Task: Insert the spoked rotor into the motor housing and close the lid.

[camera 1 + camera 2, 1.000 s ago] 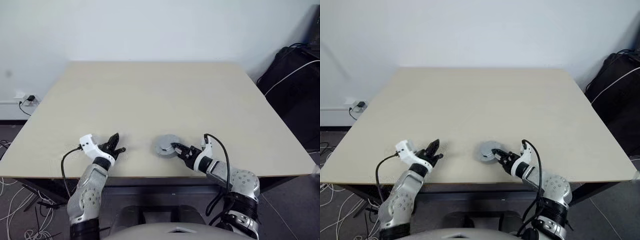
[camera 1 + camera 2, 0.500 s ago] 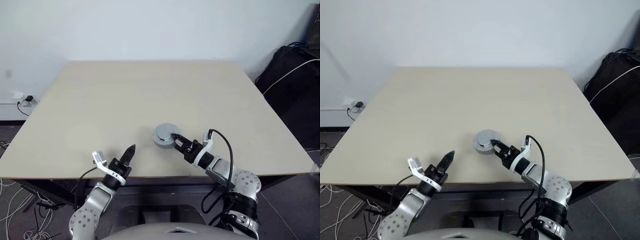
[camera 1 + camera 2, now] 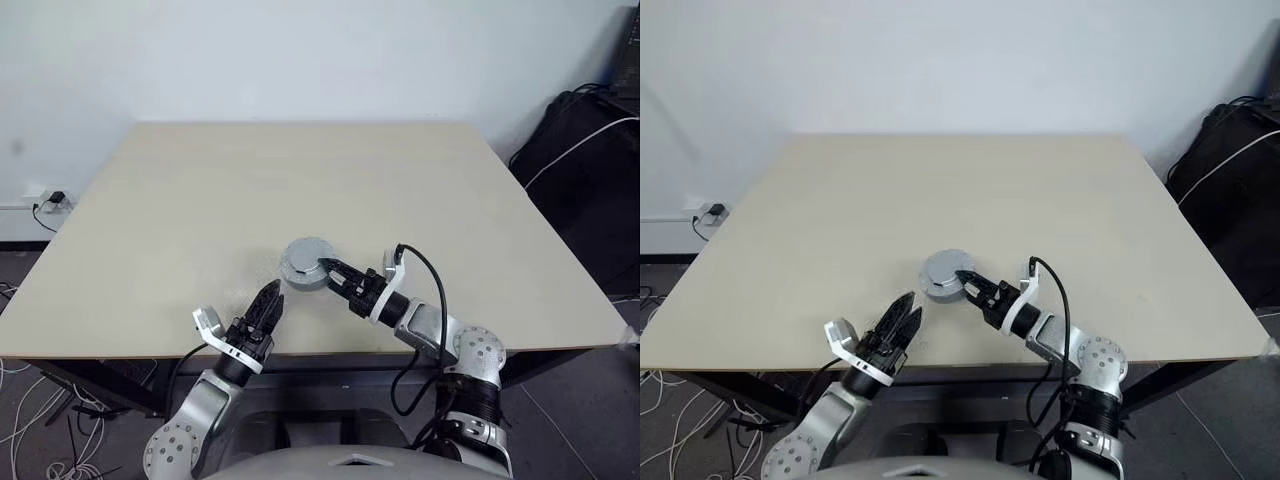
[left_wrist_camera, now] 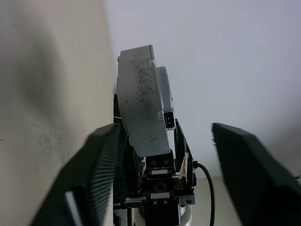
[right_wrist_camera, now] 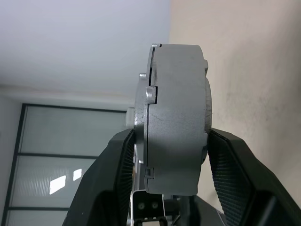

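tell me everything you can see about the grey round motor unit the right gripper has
The motor unit is a round, silver-grey, matte metal puck, scuffed in places. From the side it shows as two stacked discs with a seam between them and small lugs at the rim, so the lid looks seated. The right gripper clamps it across its flat faces, one black finger on each. It appears lifted just above the table, near the front edge. The left gripper, open, is beside it without touching.

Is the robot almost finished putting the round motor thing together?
Nearly, it seems. The round silver-grey metal motor assembly looks closed, lid on, no loose rotor on the beige table. Whether the lid is fully seated can't be seen. The right tool grips it above the table. The left tool is open nearby. Left: set it down.
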`<state>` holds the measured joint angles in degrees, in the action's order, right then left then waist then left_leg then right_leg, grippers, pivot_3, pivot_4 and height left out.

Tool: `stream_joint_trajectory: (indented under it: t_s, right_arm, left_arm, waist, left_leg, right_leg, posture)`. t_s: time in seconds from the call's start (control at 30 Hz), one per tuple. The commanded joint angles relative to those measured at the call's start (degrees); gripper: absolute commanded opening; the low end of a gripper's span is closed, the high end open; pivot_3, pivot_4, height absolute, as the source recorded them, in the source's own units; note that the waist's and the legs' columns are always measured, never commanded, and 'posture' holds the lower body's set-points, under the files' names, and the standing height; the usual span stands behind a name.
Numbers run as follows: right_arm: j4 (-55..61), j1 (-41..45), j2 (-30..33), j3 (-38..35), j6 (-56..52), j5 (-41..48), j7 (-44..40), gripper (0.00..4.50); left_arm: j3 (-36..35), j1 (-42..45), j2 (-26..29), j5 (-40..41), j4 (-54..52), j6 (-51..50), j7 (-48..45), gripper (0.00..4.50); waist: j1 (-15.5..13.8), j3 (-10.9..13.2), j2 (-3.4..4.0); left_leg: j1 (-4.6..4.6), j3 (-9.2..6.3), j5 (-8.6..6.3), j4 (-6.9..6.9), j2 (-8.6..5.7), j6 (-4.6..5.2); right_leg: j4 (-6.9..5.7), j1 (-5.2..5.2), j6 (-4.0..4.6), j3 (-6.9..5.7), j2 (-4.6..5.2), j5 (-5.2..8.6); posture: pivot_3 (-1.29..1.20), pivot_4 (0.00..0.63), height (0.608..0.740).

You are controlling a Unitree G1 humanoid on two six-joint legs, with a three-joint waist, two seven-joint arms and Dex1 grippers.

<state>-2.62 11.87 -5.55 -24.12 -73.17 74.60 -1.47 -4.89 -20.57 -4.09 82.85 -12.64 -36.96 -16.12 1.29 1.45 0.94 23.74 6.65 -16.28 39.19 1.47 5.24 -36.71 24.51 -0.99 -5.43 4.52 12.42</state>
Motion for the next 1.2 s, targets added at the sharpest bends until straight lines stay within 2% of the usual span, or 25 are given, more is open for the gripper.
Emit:
stream_joint_trajectory:
  t_s: [0.03,0.63,1.07,1.2]
  right_arm:
    - [1.94,0.45,-1.00,1.19,0.38,4.94,-0.17,2.09]
    - [4.14,-3.40,5.17,8.54,-2.54,16.01,2.86,2.09]
    - [4.87,-4.68,9.60,14.23,1.19,22.22,4.76,2.09]
    - [4.82,-4.74,10.48,15.34,2.51,23.06,5.02,2.09]
  left_arm:
    - [2.53,0.80,-6.27,1.93,0.08,0.53,0.34,4.46]
    - [4.52,1.49,-6.21,4.66,1.97,1.77,-0.59,4.46]
    - [5.53,1.43,-5.97,4.75,2.65,1.73,-1.32,4.46]
    - [5.59,1.50,-5.83,4.97,2.72,1.49,-1.32,3.30]
  waist:
    - [0.00,0.00,0.00]
    - [0.05,0.00,-0.01]
    - [-0.01,0.01,-0.04]
    - [-0.03,0.01,-0.04]
  left_leg:
    - [0.00,0.00,0.00,0.00,0.00,0.00]
    - [-0.01,0.01,0.01,0.00,0.00,0.01]
    - [-0.02,0.00,0.08,0.02,0.00,0.17]
    - [-0.02,0.00,0.08,0.02,0.01,0.18]
  right_leg:
    - [0.00,0.00,0.00,0.00,-0.01,0.00]
    - [0.00,-0.01,-0.02,0.01,-0.01,0.01]
    - [0.03,-0.02,-0.06,0.01,-0.01,0.03]
    - [0.03,-0.02,-0.06,0.00,-0.02,0.03]
  posture:
    - [0.00,0.000,0.740]
    - [0.00,0.000,0.740]
    - [0.00,0.000,0.740]
    - [0.00,0.000,0.740]
